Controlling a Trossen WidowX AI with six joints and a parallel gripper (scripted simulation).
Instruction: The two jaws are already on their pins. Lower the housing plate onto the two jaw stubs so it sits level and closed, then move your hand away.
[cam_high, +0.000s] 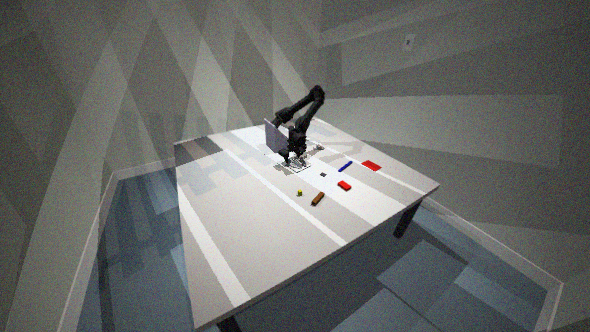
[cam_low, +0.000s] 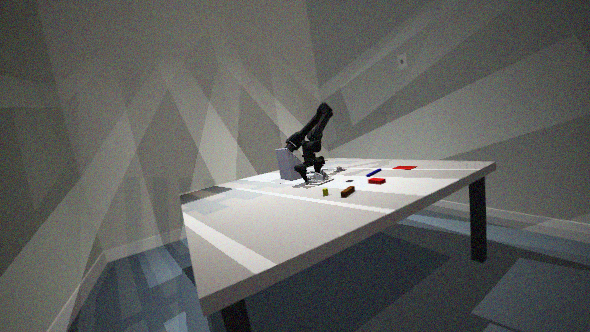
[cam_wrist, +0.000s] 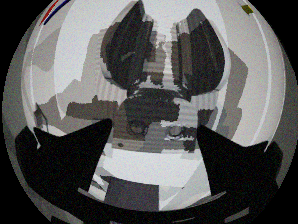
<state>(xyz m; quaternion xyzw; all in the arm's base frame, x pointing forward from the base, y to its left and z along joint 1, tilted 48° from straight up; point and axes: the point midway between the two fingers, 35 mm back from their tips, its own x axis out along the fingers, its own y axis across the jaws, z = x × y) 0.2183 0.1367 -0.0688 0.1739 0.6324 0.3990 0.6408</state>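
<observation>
The housing plate (cam_wrist: 155, 142) lies between and below my fingers in the wrist view, with two round features on its face. It looks roughly flat; light and shadow patches hide whether it is fully closed on the stubs. The left jaw (cam_wrist: 122, 52) and the right jaw (cam_wrist: 206, 57) are dark, rounded and spread apart beyond the plate's far edge. The pins and stubs are not clearly visible. My gripper (cam_high: 295, 164) (cam_low: 313, 178) (cam_wrist: 154, 125) is open, with one finger on each side of the plate and nothing held. It is low over the table in the top and exterior views.
A pale upright panel (cam_high: 275, 137) (cam_low: 287, 164) stands close beside the arm. Towards the front and right lie a yellow piece (cam_high: 299, 193) (cam_low: 325, 192), a brown block (cam_high: 317, 199) (cam_low: 347, 192), a red block (cam_high: 344, 185) (cam_low: 376, 181), a blue bar (cam_high: 345, 166) (cam_low: 373, 173) and a red flat piece (cam_high: 371, 165) (cam_low: 405, 168).
</observation>
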